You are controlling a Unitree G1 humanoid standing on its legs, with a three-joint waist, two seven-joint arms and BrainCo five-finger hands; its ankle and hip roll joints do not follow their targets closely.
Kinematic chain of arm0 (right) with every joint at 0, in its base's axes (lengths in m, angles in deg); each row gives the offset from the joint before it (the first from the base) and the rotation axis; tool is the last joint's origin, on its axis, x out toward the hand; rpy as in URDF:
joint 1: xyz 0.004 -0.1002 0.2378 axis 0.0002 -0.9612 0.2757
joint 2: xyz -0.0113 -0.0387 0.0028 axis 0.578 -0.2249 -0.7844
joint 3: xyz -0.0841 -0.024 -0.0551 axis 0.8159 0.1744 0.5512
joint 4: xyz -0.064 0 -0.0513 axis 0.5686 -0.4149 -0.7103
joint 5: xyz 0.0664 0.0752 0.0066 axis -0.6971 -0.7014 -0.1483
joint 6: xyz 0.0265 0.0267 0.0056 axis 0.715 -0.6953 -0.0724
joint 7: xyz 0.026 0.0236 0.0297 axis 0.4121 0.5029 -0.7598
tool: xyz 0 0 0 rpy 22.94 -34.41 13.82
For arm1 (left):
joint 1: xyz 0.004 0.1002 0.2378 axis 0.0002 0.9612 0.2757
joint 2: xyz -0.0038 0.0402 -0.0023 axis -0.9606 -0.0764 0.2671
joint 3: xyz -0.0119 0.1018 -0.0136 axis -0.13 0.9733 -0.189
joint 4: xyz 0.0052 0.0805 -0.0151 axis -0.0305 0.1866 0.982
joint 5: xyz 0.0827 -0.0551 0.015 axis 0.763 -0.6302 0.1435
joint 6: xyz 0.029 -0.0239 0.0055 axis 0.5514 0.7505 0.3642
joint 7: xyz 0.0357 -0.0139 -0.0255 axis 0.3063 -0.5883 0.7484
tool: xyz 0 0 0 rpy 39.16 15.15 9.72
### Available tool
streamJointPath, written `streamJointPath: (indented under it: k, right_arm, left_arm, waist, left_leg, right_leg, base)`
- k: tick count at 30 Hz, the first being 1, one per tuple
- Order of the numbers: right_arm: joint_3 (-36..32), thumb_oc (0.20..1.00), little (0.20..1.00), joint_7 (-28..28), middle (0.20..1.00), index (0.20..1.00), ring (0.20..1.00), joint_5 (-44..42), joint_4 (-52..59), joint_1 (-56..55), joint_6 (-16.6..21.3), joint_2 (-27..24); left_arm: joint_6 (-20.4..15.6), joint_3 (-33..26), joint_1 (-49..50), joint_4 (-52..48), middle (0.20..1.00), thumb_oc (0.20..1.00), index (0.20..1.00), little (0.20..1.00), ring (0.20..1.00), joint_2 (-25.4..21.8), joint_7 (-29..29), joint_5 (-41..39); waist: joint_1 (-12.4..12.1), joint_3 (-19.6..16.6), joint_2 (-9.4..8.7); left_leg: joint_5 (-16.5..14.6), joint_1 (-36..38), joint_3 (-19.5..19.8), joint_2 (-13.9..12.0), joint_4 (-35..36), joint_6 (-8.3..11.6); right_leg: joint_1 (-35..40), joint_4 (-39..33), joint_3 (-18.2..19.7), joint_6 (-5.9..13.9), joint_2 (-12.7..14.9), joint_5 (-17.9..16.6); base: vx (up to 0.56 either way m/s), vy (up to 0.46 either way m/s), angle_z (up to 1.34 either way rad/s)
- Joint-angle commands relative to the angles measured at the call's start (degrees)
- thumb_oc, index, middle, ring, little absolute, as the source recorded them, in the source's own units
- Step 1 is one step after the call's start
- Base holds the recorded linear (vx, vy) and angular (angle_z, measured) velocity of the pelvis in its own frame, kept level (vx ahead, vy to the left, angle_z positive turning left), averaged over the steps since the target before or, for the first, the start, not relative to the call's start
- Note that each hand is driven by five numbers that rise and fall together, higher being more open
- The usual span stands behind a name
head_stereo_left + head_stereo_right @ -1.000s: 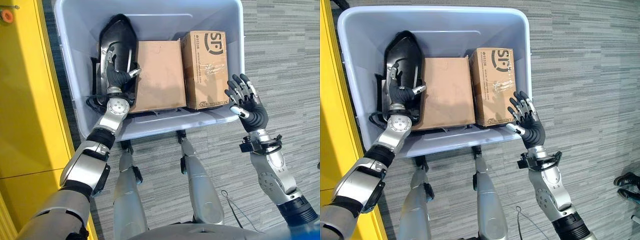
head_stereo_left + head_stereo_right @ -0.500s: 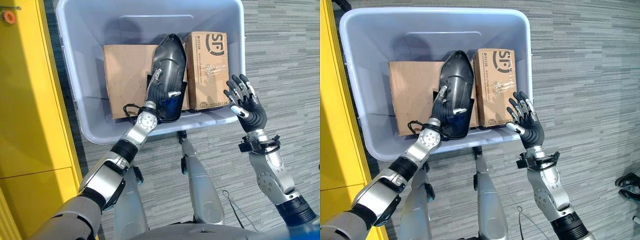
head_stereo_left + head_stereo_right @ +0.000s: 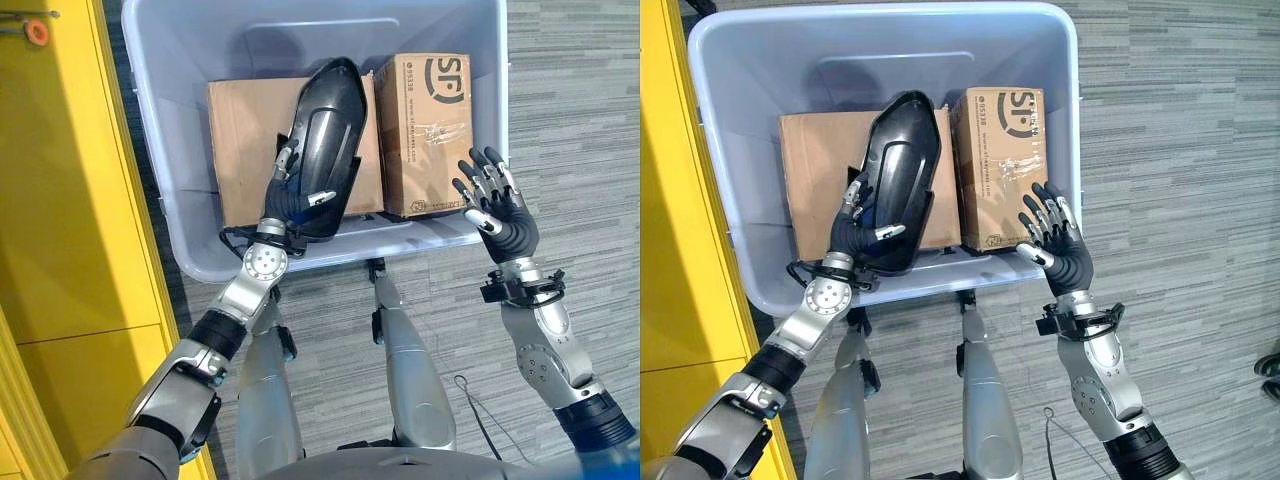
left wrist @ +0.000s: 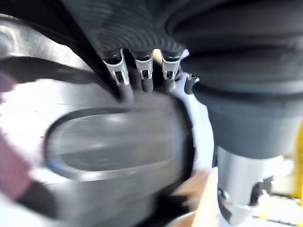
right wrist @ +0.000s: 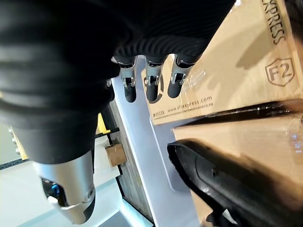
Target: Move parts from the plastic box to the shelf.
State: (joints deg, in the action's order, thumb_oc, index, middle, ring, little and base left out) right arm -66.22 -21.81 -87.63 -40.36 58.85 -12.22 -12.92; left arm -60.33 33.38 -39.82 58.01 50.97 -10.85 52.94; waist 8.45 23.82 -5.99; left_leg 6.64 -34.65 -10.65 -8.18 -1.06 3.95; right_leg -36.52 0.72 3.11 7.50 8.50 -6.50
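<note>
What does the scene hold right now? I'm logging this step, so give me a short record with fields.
container: grey plastic box on the floor
loose part: black curved shell part, resting on the flat cardboard box
left hand: open, at the black part's lower end
right hand: open, at the box's near right corner
also inside: printed cardboard box

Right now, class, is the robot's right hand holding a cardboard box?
No: the right hand hovers open by the grey plastic box's rim, gripping nothing.
</note>
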Motion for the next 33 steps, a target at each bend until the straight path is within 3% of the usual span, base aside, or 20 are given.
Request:
streamJointPath:
  k: [1, 8, 14, 22, 33]
  right_arm:
    - [-5.6, 1.0, 1.0, -0.7, 1.0, 1.0, 1.0, 0.7, 3.9, -1.8, 2.8, -1.6]
    - [-6.8, 1.0, 1.0, -1.5, 1.0, 1.0, 1.0, 1.0, 5.7, -3.1, 3.0, -2.0]
    - [-7.2, 1.0, 1.0, -1.0, 1.0, 1.0, 1.0, 1.5, 6.5, -3.6, 3.3, -2.1]
    - [-7.4, 1.0, 1.0, -0.7, 1.0, 1.0, 1.0, 1.8, 6.3, -3.6, 3.2, -2.0]
    - [-7.1, 1.0, 1.0, -0.2, 1.0, 1.0, 1.0, 1.8, 5.6, -3.0, 2.8, -1.7]
  left_arm:
    - [-4.5, -4.0, -0.9, -4.1, 1.0, 1.0, 1.0, 1.0, 1.0, -2.0, 0.3, 4.8]
    - [-6.8, -7.7, 5.8, -17.4, 1.0, 1.0, 1.0, 1.0, 1.0, -5.3, -0.9, 7.9]
    - [-7.2, -8.2, 6.7, -20.4, 1.0, 1.0, 1.0, 1.0, 1.0, -6.1, -0.3, 9.3]
    - [-6.7, -8.8, 6.9, -19.9, 1.0, 1.0, 1.0, 1.0, 1.0, -6.4, 0.7, 10.9]
    - [-4.6, -11.2, 5.3, -11.9, 1.0, 1.0, 1.0, 1.0, 1.0, -4.4, 5.1, 11.9]
  waist:
    - [-0.4, -0.5, -1.6]
    - [-1.1, 0.1, -1.54]
    - [-1.1, 0.6, -1.85]
    - [-1.2, 1.0, -1.92]
    - [-1.0, 1.6, -2.38]
  left_leg:
    - [-3.5, 2.8, 4.1, -3.6, -5.3, 3.81]
    - [-3.9, 2.7, 4.4, -3.4, -5.4, 3.68]
    - [-3.9, 2.7, 4.4, -3.3, -5.4, 3.6]
    - [-3.8, 2.8, 4.3, -3.4, -5.4, 3.7]
    - [-3.7, 2.4, 4.2, -3.5, -5.8, 3.68]
  right_leg:
    - [-0.3, 4.2, -1.6, 2.16, 1.9, -3.5]
    - [-0.1, 4.1, -1.8, 2.23, 2.0, -3.4]
    - [0.1, 4.2, -1.9, 2.26, 2.0, -3.4]
    - [0.1, 4.3, -1.9, 2.28, 1.9, -3.3]
    - [-0.1, 4.3, -1.8, 2.18, 1.8, -3.5]
  base:
    - [0.0, 0.0, 0.0]
    - [0.0, 0.0, 0.0]
    - [0.0, 0.0, 0.0]
    - [0.0, 0.0, 0.0]
    - [0.0, 0.0, 0.0]
